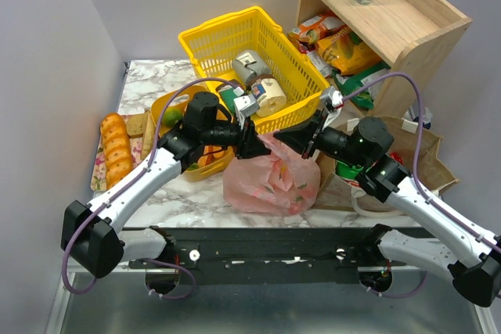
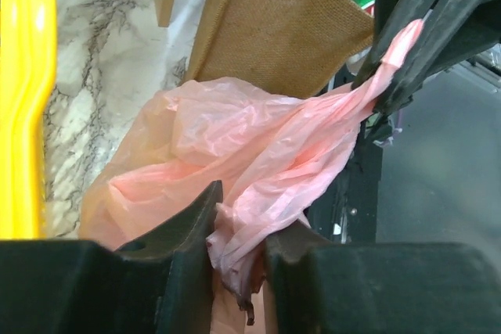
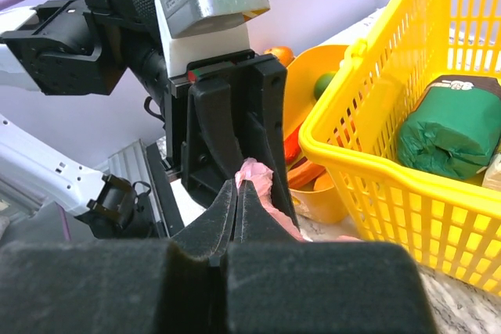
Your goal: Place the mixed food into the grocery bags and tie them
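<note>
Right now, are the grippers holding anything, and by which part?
Both hold the pink plastic bag: the left gripper clamps one twisted strip of its top, the right gripper pinches the other stretched strip.

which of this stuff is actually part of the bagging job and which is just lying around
Job: pink plastic bag, pinched by left gripper and right gripper; brown burlap bag; toy fruit.
Lying about: yellow mesh basket, items inside it, bread loaf, yellow tub under the fruit, wooden shelf.

pink bag [image 2: 235, 146] v. thin plastic (semi-glossy), brown bag [image 2: 274, 29] rough, matt.
</note>
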Robot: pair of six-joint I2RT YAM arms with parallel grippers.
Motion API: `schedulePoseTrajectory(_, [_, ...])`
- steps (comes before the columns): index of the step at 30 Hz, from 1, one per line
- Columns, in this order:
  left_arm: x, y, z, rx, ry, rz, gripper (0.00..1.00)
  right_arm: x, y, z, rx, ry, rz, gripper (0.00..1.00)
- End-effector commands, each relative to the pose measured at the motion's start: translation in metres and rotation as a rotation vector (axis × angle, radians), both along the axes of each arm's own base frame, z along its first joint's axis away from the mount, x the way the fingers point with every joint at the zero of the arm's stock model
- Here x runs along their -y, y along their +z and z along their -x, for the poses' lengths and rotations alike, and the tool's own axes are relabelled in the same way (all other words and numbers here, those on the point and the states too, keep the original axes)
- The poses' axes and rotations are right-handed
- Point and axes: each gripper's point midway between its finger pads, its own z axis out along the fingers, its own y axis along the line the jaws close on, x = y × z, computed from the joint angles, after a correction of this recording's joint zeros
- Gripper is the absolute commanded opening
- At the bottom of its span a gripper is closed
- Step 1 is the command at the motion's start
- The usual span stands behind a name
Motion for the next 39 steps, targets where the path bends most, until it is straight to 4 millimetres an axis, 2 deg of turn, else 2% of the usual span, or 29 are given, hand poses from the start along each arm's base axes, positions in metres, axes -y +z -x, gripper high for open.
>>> schedulePoseTrajectory(1, [0.004, 0.006, 0.008, -0.007, -0.035, 0.039, 0.19, 0.003, -0.003, 0.001, 0.005, -0.002, 0.009, 0.01])
schedulePoseTrajectory(4, [0.004, 0.012, 0.013, 0.001, -0.054, 0.074, 0.06, 0.001, -0.009, 0.005, 0.01, 0.027, 0.031, 0.01])
schedulePoseTrajectory(6, [0.004, 0.014, 0.017, 0.011, -0.076, 0.089, 0.0, 0.003, -0.014, 0.008, 0.02, 0.032, 0.053, 0.07])
schedulePoseTrajectory(10, [-0.002, 0.012, 0.026, 0.033, -0.109, 0.072, 0.0, 0.012, -0.021, 0.017, 0.106, 0.055, 0.098, 0.68])
schedulePoseTrajectory(12, [-0.004, 0.011, 0.035, 0.046, -0.156, 0.069, 0.0, 0.018, -0.024, 0.019, 0.164, 0.097, 0.123, 0.77])
schedulePoseTrajectory(13, [-0.005, 0.013, 0.038, 0.054, -0.172, 0.072, 0.0, 0.016, -0.026, 0.033, 0.183, 0.194, 0.126, 0.8])
schedulePoseTrajectory(14, [-0.007, 0.011, 0.042, 0.042, -0.183, 0.062, 0.0, 0.02, -0.028, 0.031, 0.212, 0.214, 0.137, 0.81])
schedulePoseTrajectory(16, [-0.01, 0.012, 0.044, 0.072, -0.2, 0.055, 0.0, 0.019, -0.03, 0.043, 0.245, 0.312, 0.145, 0.83])
schedulePoseTrajectory(21, [-0.019, 0.007, 0.045, 0.059, -0.198, 0.018, 0.0, 0.021, -0.043, 0.033, 0.321, 0.307, 0.217, 0.83])
schedulePoseTrajectory(25, [-0.024, 0.005, 0.038, 0.078, -0.184, 0.011, 0.0, 0.02, -0.056, 0.038, 0.34, 0.361, 0.251, 0.82])
schedulePoseTrajectory(32, [-0.026, 0.004, 0.035, 0.064, -0.185, 0.017, 0.0, 0.017, -0.083, 0.021, 0.314, 0.343, 0.31, 0.83])
schedulePoseTrajectory(34, [-0.025, 0.003, 0.035, 0.055, -0.192, 0.018, 0.0, 0.015, -0.096, 0.016, 0.276, 0.338, 0.343, 0.83])
schedulePoseTrajectory(39, [-0.025, 0.002, 0.034, 0.049, -0.194, 0.02, 0.0, 0.004, -0.109, 0.008, 0.289, 0.324, 0.408, 0.83])
